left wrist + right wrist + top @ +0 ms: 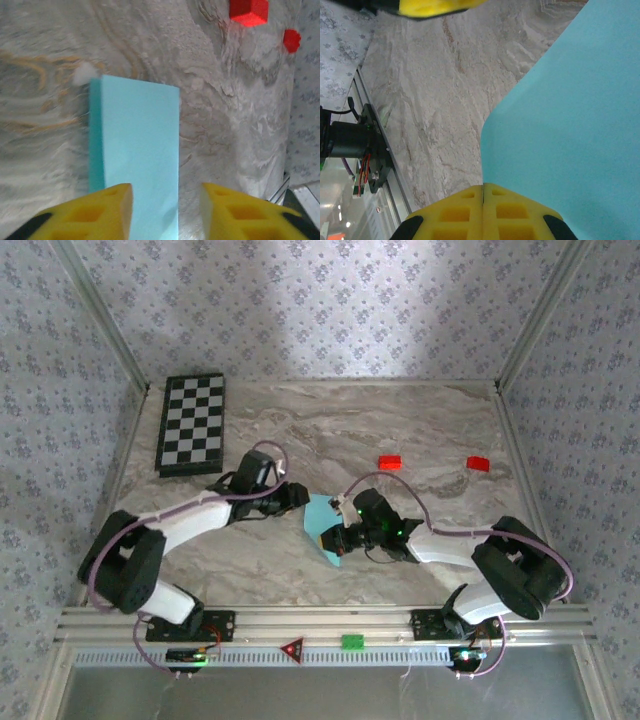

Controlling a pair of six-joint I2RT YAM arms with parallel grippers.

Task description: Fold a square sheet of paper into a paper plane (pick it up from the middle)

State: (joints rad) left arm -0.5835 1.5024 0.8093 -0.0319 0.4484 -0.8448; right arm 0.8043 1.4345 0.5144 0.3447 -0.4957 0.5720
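One marbled tabletop [400,410], and two arms lean in over its middle: left arm [170,530], right arm [480,550]. One chessboard [191,424] lies flat at the far left corner. One plane [322,528], light blue, sits mid-table toward the near edge, right between the claws. The right claw [483,192] is clenched on it, yellow pads pressed together, the sheet fanning out from the seam. The left claw [166,200] stands released, fingers apart over the plane's end. Two red blocks [389,462] [478,464] rest well apart, toward the far right corner. From above, the right claw covers part of the plane, and its folds are hard to read. Both wrist views cut the sheet off at the frame edge.
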